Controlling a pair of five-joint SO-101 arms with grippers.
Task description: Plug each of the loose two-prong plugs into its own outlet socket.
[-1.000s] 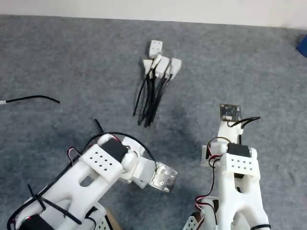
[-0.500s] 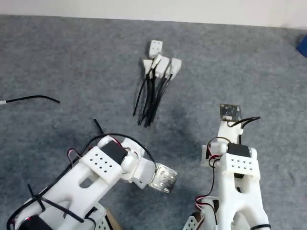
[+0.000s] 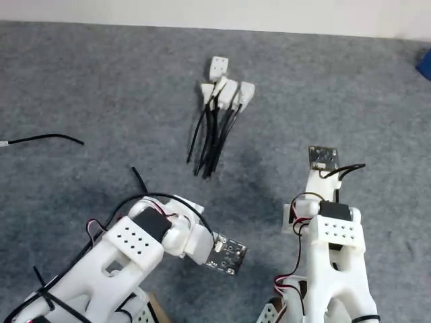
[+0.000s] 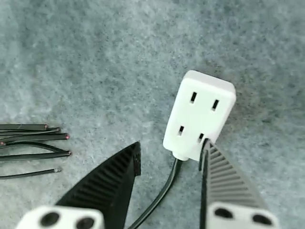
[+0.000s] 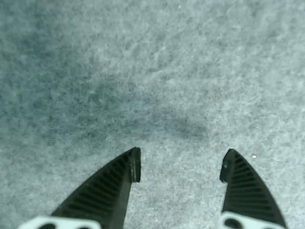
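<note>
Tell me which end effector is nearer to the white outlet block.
Left. The left end effector is open at the cord end of the outlet block, almost touching it. The right end effector hangs open over bare carpet.

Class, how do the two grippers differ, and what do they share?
The left gripper hangs over a white outlet; the right gripper over bare carpet. A cord runs between the left gripper's jaws; only carpet lies between the right gripper's. Both are open and empty.
</note>
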